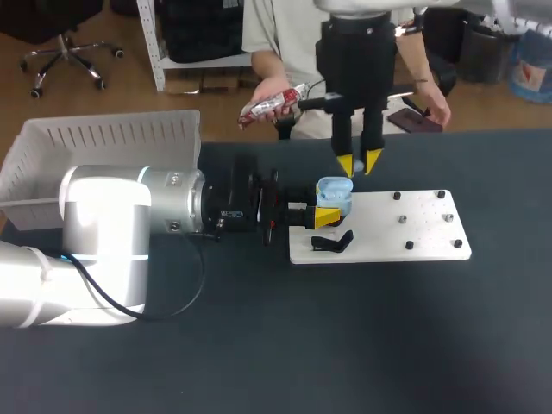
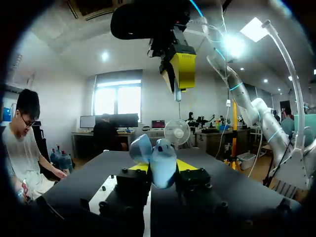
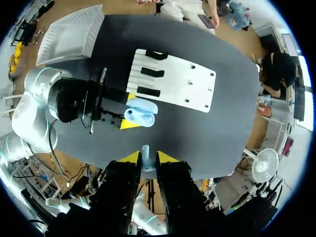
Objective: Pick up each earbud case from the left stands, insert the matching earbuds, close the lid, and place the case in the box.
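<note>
Insertion is being lined up: the left gripper is clamping the open blue earbud case at frame centre, while the right gripper, pinching an earbud, is hovering just above, needing an aligned descent into the matching socket.

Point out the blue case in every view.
Head view: the case is mid-table, in the left gripper, under the right gripper.
Left wrist view: the case, lid open, sits between its own fingers.
Right wrist view: the case lies ahead of its own gripper.
Shared landmark: the right gripper, poised over the case.
</note>
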### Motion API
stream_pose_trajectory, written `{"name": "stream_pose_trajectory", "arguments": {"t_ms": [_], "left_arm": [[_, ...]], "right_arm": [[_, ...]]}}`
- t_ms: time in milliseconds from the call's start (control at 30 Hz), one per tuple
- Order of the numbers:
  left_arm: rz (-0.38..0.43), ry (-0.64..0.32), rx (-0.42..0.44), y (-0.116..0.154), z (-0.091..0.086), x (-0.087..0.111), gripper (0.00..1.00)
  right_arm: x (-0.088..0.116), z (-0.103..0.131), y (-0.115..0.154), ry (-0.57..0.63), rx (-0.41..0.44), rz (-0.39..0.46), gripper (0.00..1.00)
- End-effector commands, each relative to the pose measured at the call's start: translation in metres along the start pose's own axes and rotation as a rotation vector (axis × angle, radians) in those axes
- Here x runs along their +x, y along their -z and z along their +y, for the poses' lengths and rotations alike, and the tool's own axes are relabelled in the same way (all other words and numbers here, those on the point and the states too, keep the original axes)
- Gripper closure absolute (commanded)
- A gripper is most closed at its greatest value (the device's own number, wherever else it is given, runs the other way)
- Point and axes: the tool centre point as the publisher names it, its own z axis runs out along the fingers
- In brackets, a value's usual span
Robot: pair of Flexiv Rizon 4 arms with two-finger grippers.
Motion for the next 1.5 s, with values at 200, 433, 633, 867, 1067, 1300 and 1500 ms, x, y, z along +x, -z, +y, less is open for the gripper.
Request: {"name": "stream_pose_trajectory", "arguments": {"t_ms": [200,433,633,867,1067,1300,1500], "left_arm": [[-0.001,-0.002,-0.005,-0.001,-0.001,0.0,1.0],[-0.001,-0.002,-0.005,-0.001,-0.001,0.0,1.0],[-0.001,-0.002,-0.005,-0.001,-0.001,0.0,1.0],[-0.001,-0.002,-0.005,-0.001,-0.001,0.0,1.0],[-0.001,-0.002,-0.005,-0.001,-0.001,0.0,1.0],[-0.001,-0.002,-0.005,-0.001,-0.001,0.0,1.0],[-0.001,-0.002,-0.005,-0.001,-0.001,0.0,1.0]], "right_arm": [[-0.004,0.024,-0.008,0.033,0.047,0.008,1.0],[-0.004,0.024,-0.008,0.033,0.047,0.008,1.0],[-0.015,0.02,-0.009,0.055,0.045,0.004,1.0],[-0.018,0.015,-0.009,0.068,0.071,-0.036,1.0],[-0.017,0.015,-0.008,0.114,0.095,-0.071,1.0],[-0.018,0.019,-0.011,0.165,0.096,-0.073,1.0],[-0.023,0.022,-0.017,0.221,0.123,-0.054,1.0]]}}
